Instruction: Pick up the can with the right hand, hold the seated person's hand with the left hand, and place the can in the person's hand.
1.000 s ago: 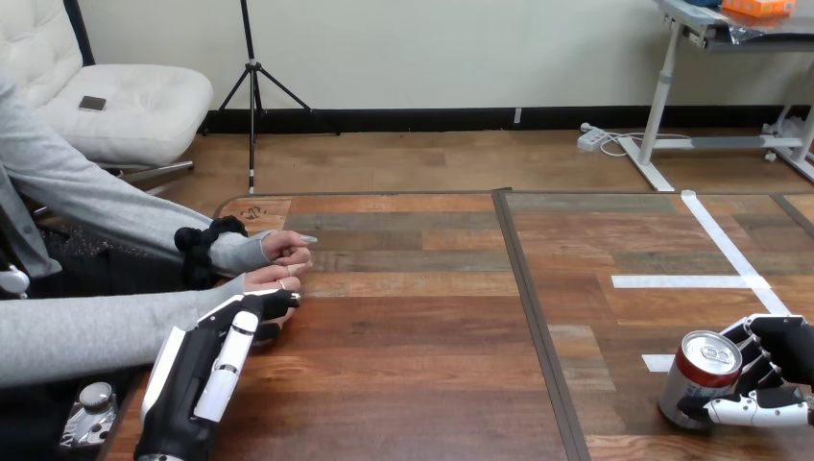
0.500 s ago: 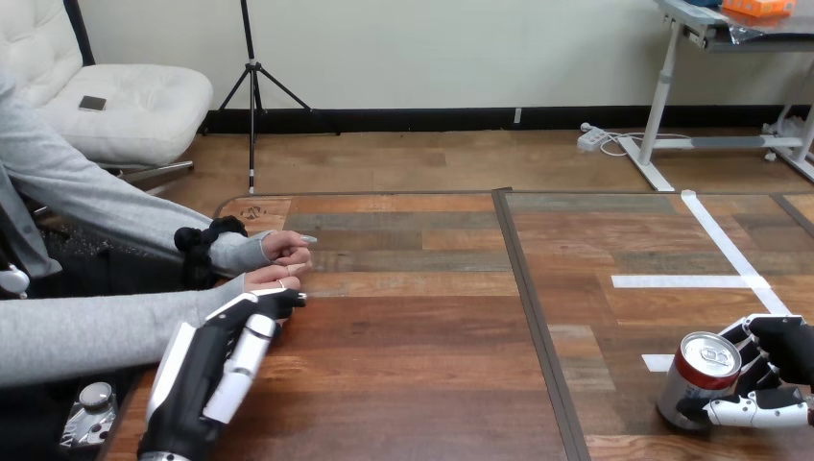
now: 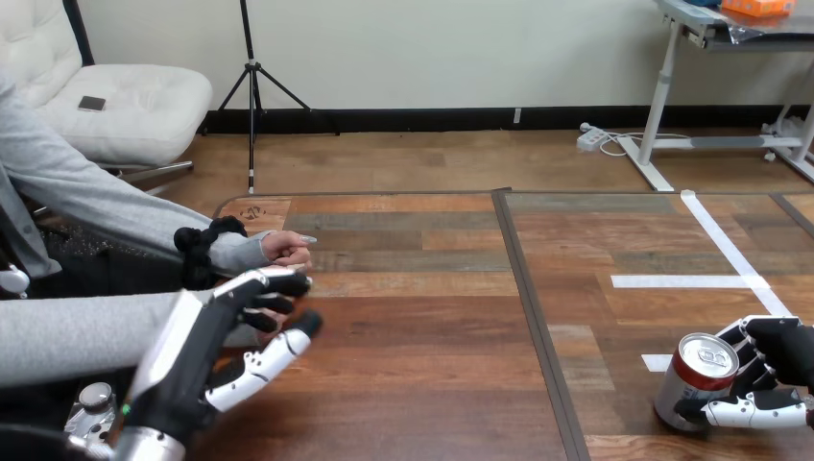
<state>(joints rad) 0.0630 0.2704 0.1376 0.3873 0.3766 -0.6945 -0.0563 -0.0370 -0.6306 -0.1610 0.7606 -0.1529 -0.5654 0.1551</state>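
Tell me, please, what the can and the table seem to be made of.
The can looks like thin metal, probably aluminium: a bright silvery lid and rim, and a glossy red band on its side. The table looks like wood planks or a wood-look laminate: grain, plank seams, low sheen.

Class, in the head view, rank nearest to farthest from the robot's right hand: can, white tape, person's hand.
1. The can, held in the right hand, at right.
2. The white tape, just beyond, right side.
3. The person's hand, far left.
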